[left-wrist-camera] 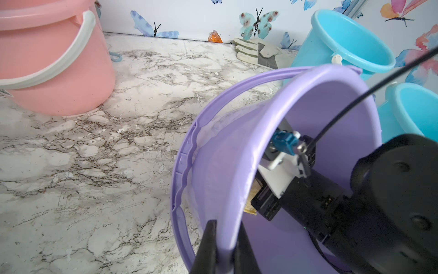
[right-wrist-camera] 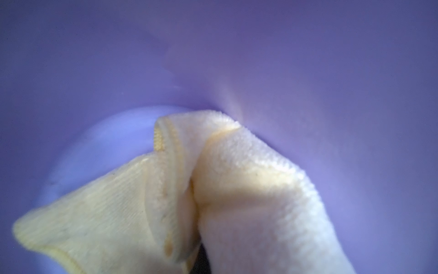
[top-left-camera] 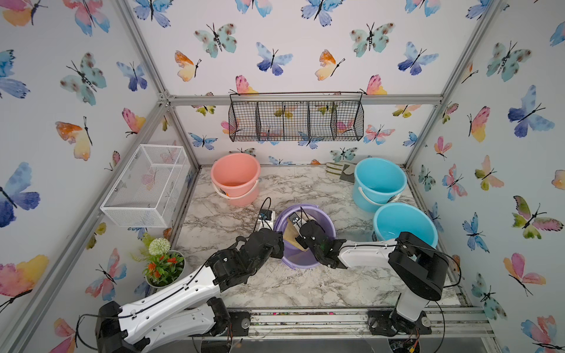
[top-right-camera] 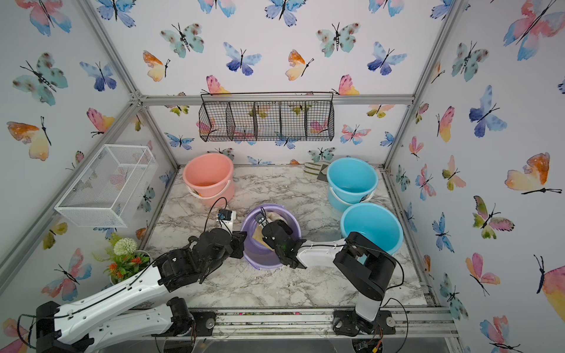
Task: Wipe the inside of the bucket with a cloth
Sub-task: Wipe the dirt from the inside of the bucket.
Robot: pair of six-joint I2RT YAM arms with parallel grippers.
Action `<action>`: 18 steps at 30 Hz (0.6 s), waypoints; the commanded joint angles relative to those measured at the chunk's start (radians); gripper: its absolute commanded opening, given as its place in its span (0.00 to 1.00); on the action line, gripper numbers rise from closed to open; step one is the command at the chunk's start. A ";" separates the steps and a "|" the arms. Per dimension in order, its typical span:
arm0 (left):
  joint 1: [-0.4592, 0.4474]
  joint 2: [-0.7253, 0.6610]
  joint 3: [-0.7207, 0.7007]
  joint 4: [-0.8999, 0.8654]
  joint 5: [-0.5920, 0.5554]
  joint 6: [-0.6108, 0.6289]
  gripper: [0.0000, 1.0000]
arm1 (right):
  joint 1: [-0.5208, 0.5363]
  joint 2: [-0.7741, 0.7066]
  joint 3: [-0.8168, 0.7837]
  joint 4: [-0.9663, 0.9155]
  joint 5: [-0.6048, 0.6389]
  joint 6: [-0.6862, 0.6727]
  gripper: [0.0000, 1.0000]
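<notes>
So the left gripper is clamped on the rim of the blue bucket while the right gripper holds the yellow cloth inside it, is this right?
Not quite: the bucket is purple, not blue. The left wrist view shows the left gripper clamped on its rim, while the right gripper holds the yellow cloth inside it.

Right pincer (top-left-camera: 302, 243) tips hidden in cloth (right-wrist-camera: 248, 189), glove (top-left-camera: 339, 171) partly behind blue bucket (top-left-camera: 367, 195)

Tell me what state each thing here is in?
purple bucket: clamped at its rim.
cloth: bunched inside purple bucket.
left end effector: shut on purple bucket.
right end effector: shut on cloth.
pink bucket: upright, handle down.
far blue bucket: upright.
near blue bucket: upright.
glove: lying flat.
</notes>
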 commanded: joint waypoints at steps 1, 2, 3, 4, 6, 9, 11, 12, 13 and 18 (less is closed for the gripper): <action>-0.010 -0.008 -0.001 -0.041 0.060 0.013 0.00 | -0.015 0.043 0.070 -0.233 0.117 -0.014 0.02; -0.009 -0.006 0.002 -0.044 0.057 0.015 0.00 | -0.015 0.056 0.094 -0.312 0.102 0.004 0.02; -0.010 -0.006 0.004 -0.048 0.054 0.015 0.00 | -0.015 0.066 0.117 -0.390 0.080 0.023 0.02; -0.010 -0.007 0.006 -0.052 0.049 0.016 0.00 | -0.015 0.074 0.131 -0.451 0.059 0.045 0.02; -0.010 -0.011 0.006 -0.055 0.043 0.015 0.00 | -0.015 0.081 0.153 -0.568 -0.033 0.093 0.02; -0.010 -0.014 0.005 -0.053 0.037 0.014 0.00 | -0.015 0.068 0.166 -0.696 -0.185 0.160 0.02; -0.008 -0.012 0.005 -0.053 0.036 0.008 0.00 | -0.015 0.041 0.154 -0.746 -0.304 0.198 0.02; -0.008 -0.013 0.004 -0.054 0.036 0.001 0.00 | -0.015 0.025 0.142 -0.750 -0.355 0.213 0.02; -0.008 -0.015 0.000 -0.050 0.035 -0.008 0.00 | -0.015 0.007 0.122 -0.747 -0.414 0.239 0.02; 0.000 -0.029 -0.018 -0.012 0.049 -0.019 0.00 | -0.015 -0.115 0.018 -0.622 -0.691 0.353 0.02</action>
